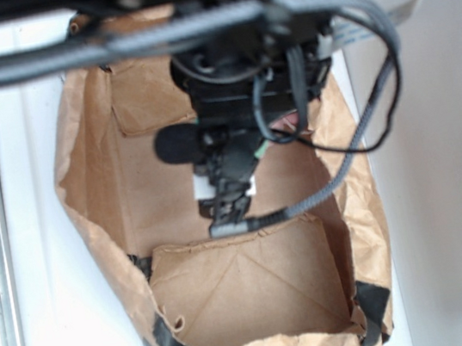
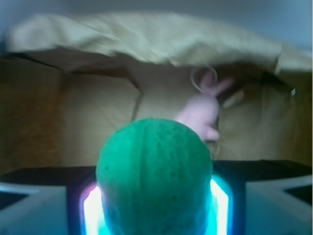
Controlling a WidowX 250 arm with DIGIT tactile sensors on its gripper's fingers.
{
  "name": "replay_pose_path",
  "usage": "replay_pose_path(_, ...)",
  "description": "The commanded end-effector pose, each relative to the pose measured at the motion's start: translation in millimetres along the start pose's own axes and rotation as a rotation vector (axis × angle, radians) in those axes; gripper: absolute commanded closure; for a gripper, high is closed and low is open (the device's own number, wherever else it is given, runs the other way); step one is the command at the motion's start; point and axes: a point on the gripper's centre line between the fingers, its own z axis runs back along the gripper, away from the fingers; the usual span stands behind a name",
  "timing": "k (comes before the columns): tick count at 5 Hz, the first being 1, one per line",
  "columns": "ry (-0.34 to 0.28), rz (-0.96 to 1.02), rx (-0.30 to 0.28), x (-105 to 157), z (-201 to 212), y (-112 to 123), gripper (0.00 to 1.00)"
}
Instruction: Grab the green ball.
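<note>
In the wrist view the two fingers (image 2: 93,208) press against the left and right flanks of the one green ball (image 2: 154,178), so the gripper (image 2: 154,210) is clamped on it. The ball fills the frame's 6 o'clock area; being round, it has no long axis or facing, though a faint seam runs top to bottom. One pink plush toy (image 2: 203,110) lies beyond it at about 1 o'clock, apart, inside the single brown paper bag (image 1: 240,289). From the exterior, the arm hides nearly all of the ball.
</note>
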Motion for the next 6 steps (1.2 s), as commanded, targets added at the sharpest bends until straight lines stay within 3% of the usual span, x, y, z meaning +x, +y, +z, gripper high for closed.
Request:
replay_pose_path(1,-0.105,-0.082,-0.01,-9,33,-14,1.0)
replay_pose_path(3,-0.182,-0.176,0.034,-18,28,-30,1.0)
replay_pose_path(4,-0.2,-0.173,0.084,-14,21,-29,1.0)
replay_pose_path(6,-0.154,-0.193,0.069,-10,20,-30,1.0)
